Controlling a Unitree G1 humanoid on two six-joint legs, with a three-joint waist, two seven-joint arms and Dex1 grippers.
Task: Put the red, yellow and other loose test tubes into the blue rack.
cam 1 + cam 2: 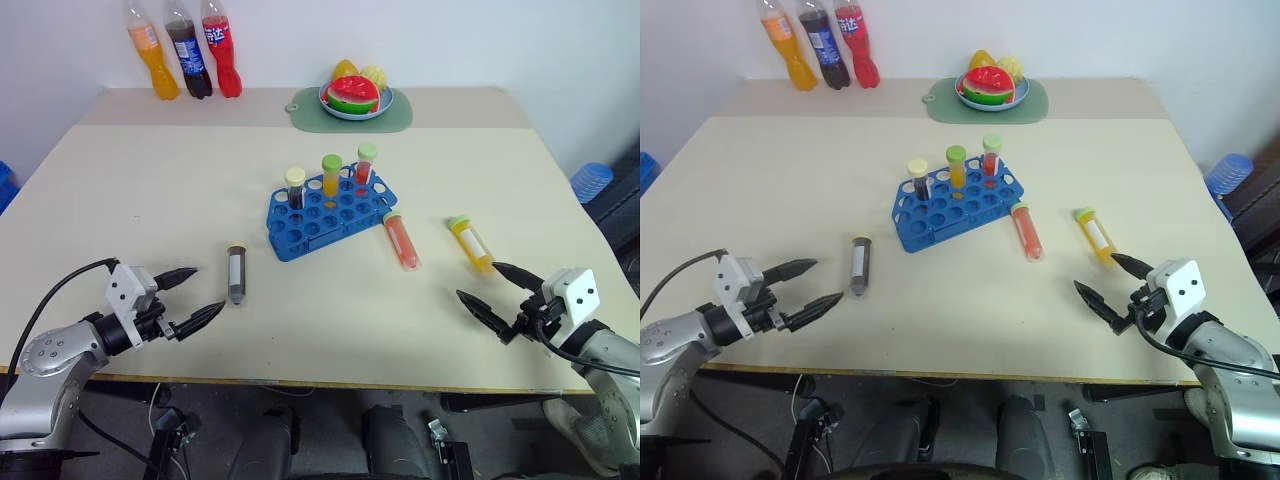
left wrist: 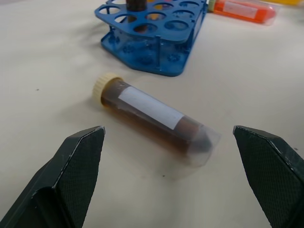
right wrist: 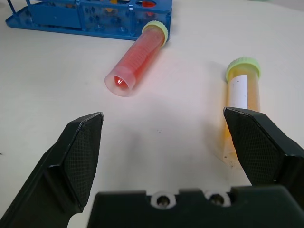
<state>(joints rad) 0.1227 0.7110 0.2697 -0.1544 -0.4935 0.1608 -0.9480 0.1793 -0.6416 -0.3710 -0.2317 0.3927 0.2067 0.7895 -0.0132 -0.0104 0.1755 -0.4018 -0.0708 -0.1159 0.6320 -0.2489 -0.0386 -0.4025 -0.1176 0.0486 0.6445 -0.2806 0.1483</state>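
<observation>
The blue rack point(image 1: 325, 213) stands mid-table with three capped tubes upright in its back row. A dark test tube point(image 1: 236, 273) with a cream cap lies flat left of the rack. The red test tube point(image 1: 401, 240) lies just right of the rack, and the yellow test tube point(image 1: 471, 245) lies farther right. My left gripper point(image 1: 190, 298) is open just left of the dark tube point(image 2: 152, 114), apart from it. Open as well, my right gripper point(image 1: 497, 297) hovers near the table's front edge just short of the yellow tube point(image 3: 242, 97) and the red one point(image 3: 137, 59).
Three soda bottles point(image 1: 185, 50) stand at the back left corner. A green mat point(image 1: 350, 115) with a plate of fruit point(image 1: 352, 96) sits at the back centre. Bare tabletop lies between the grippers along the front edge.
</observation>
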